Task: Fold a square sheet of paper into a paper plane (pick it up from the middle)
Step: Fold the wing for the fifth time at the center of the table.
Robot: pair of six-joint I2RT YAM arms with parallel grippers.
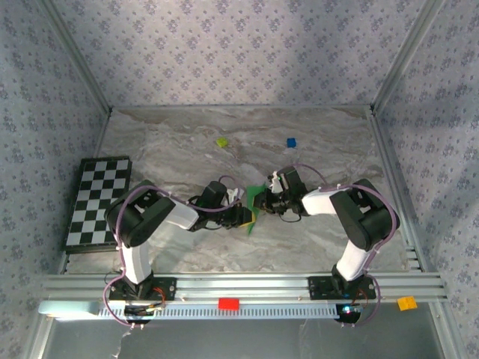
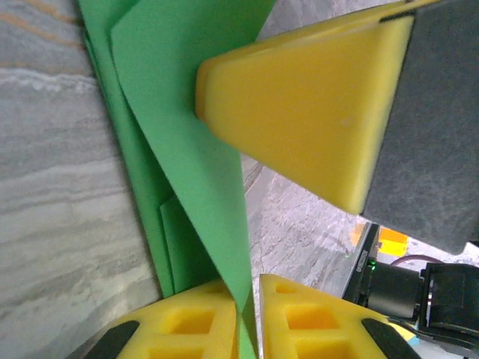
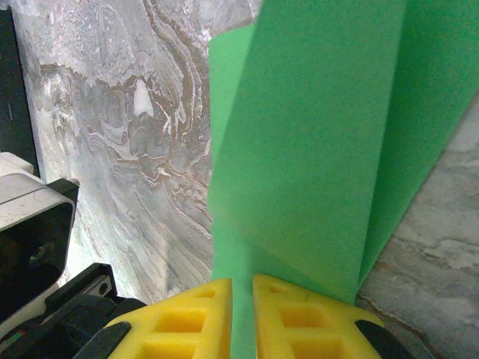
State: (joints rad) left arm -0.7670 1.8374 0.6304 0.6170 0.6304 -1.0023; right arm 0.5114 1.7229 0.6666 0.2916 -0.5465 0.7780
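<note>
marble-look table (image 1: 314,142), floral walls: two arms meet mid-table on one green paper (image 1: 255,200).
left gripper (image 2: 247,288) is pinched on the paper, fingers nearly together with just the sheet between them. right gripper (image 3: 242,288) is resting its fingertips on top of it from the opposite side. paper is folded into several layers under the two grippers; can't tell if it touches the table. one checkerboard (image 1: 97,200) at left edge. four small blocks: yellow-green block (image 1: 221,141) and blue block (image 1: 291,142) toward the back, red block (image 1: 228,304) and orange block (image 1: 406,303) on the front rail.
</note>
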